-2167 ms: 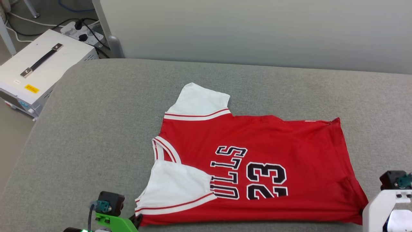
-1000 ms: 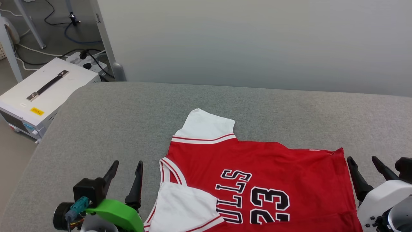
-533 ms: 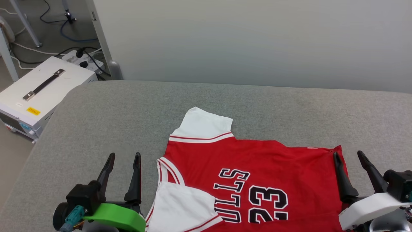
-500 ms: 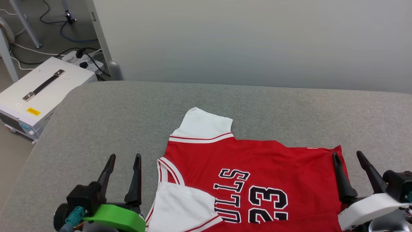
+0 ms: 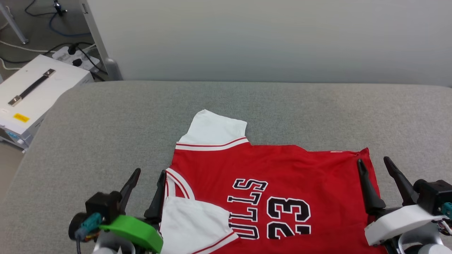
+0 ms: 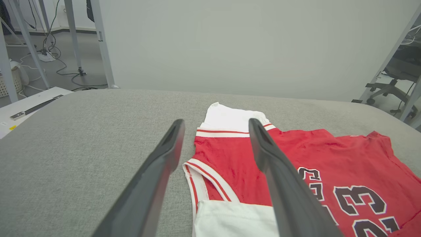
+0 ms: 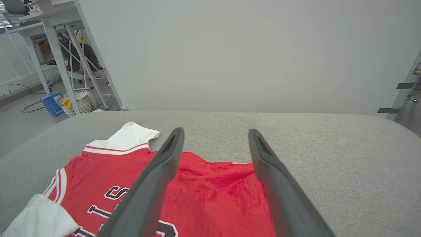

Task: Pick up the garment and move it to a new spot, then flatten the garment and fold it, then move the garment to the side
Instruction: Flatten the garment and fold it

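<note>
Fingers (image 5: 157, 197) of left gripper (image 5: 150, 173) and right gripper (image 5: 373, 160) wide apart, empty, at collar and hem ends of garment (image 5: 282, 169) by worktop (image 5: 106, 123) front edge; fold step likely in hand, next: 2 pinches on far corners.

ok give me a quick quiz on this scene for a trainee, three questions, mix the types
1. True or false: the left gripper and right gripper are both shut on the jersey.
2. The near sleeve lies: A) folded over the red front, covering part of the lettering; B) tucked out of sight under the body; C) rolled into a ball.
3. What number is printed on the jersey?

Key: 1 false, both are open and hold nothing. 2 A. 3 23.
</note>
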{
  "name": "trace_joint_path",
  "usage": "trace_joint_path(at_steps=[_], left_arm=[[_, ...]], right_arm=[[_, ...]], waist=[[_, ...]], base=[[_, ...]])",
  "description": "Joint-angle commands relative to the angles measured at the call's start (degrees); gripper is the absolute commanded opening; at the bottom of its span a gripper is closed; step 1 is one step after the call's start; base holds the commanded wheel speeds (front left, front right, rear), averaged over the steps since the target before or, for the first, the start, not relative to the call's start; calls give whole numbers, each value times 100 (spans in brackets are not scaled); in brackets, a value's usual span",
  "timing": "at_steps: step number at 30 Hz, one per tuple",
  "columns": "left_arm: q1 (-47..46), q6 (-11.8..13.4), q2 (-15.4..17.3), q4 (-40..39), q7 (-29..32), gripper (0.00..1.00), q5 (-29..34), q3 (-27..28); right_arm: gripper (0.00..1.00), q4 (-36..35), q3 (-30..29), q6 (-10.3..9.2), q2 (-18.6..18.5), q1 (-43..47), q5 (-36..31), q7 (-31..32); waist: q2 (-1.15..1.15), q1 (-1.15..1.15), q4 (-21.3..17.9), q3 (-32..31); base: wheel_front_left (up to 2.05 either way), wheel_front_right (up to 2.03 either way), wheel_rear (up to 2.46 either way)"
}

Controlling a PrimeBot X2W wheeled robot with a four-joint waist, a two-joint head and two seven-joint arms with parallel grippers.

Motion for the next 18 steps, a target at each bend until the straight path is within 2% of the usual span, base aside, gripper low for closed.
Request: trace_joint_path(at_steps=[1,8,10,18], left_arm=[[-366,-54,171,31,188,100,-8,-42],[-1961,-158,764,190,1557,100,-435,-534],[-2400,-162,896,227,1951,100,-661,-688],[-4271,-166,1759,585,3761,100,-1816,-1523]], right_arm=[[100,-68,34,-4,-22,-174,-35,8],[100,-263,165,-4,64,-598,-132,6],[100,-276,212,-4,97,-693,-150,-11],[100,-237,456,-4,274,-1077,-166,-217]], waist=[[69,0,-171,370],[69,0,-512,1112],[69,0,-619,1281],[69,0,-1129,1958]], base=[[0,0,0],[0,0,0],[0,0,0],[0,0,0]])
